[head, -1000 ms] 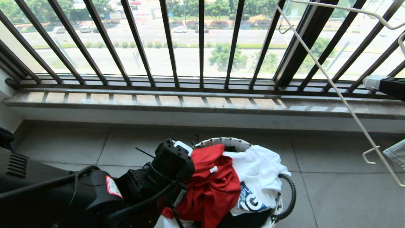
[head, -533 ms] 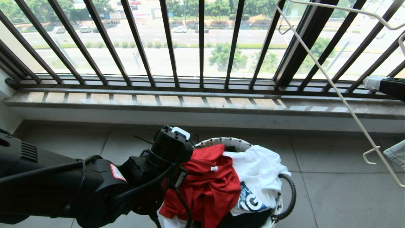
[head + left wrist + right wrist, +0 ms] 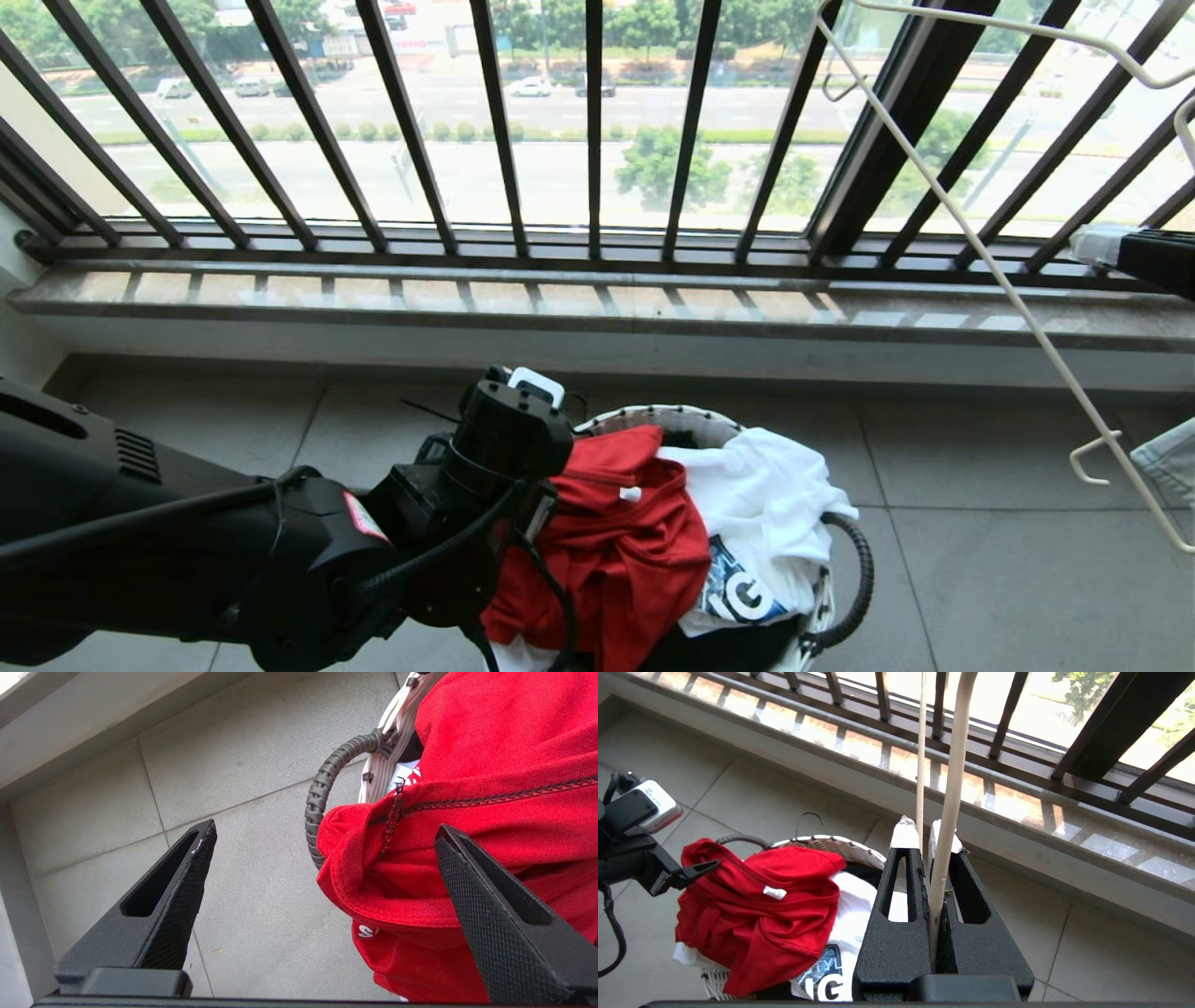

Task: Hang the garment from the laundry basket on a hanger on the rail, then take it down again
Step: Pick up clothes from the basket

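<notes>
You have one red garment [image 3: 616,551] draped over one laundry basket [image 3: 644,416] on the floor, beside one white printed T-shirt [image 3: 761,523]. Your left end effector [image 3: 322,868] gapes wide at its hem, gripping nothing. Your right end effector [image 3: 930,845] is clamped on one hanger [image 3: 952,779].

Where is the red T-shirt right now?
In the head view the red T-shirt lies on top of the laundry basket, left of the white T-shirt, with the open left hand at its edge.
</notes>
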### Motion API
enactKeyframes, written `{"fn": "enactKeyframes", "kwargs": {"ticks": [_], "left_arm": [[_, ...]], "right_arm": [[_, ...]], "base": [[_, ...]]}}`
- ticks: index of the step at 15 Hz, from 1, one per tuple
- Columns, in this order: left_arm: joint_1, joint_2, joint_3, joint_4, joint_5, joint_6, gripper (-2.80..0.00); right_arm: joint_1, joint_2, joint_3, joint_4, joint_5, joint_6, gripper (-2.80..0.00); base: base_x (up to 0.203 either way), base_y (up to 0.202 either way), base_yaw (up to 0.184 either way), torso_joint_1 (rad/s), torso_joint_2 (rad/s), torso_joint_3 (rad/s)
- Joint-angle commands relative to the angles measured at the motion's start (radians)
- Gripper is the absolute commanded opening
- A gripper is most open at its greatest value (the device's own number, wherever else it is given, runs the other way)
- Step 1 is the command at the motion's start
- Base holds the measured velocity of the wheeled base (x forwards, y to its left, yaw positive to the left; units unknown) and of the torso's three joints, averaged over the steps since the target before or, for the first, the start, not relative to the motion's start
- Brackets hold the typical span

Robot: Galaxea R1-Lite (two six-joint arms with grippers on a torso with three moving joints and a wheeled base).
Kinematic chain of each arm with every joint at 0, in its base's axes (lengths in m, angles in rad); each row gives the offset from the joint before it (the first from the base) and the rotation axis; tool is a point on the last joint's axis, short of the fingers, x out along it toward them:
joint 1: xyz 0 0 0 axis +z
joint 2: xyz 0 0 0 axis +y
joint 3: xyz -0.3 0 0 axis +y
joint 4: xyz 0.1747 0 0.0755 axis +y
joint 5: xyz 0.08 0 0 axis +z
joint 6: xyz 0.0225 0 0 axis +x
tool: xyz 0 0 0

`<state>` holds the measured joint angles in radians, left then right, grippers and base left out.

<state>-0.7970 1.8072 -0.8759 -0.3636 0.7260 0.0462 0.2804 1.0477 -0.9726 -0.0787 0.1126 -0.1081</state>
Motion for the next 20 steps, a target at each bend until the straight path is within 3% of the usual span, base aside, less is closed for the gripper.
{"fn": "enactKeyframes", "kwargs": {"ticks": [1,8,12,20], "left_arm": [[-0.001,-0.010,0.030,0.000,0.004,0.009,0.00],[0.003,-0.040,0.070,0.008,0.007,0.031,0.00],[0.047,-0.028,0.063,0.004,0.009,0.064,0.00],[0.053,0.016,0.038,-0.006,-0.004,0.053,0.00]], "right_arm": [[0.000,0.002,0.000,-0.001,0.001,-0.001,-2.80],[0.000,0.002,0.000,-0.001,0.001,-0.001,-2.80],[0.000,0.002,0.000,-0.001,0.001,-0.001,-2.80],[0.000,0.004,0.000,-0.001,0.001,-0.001,-2.80]], "base": [[0.000,0.000,0.000,0.000,0.00,0.000],[0.000,0.000,0.000,0.000,0.00,0.000],[0.000,0.000,0.000,0.000,0.00,0.000],[0.000,0.000,0.000,0.000,0.00,0.000]]}}
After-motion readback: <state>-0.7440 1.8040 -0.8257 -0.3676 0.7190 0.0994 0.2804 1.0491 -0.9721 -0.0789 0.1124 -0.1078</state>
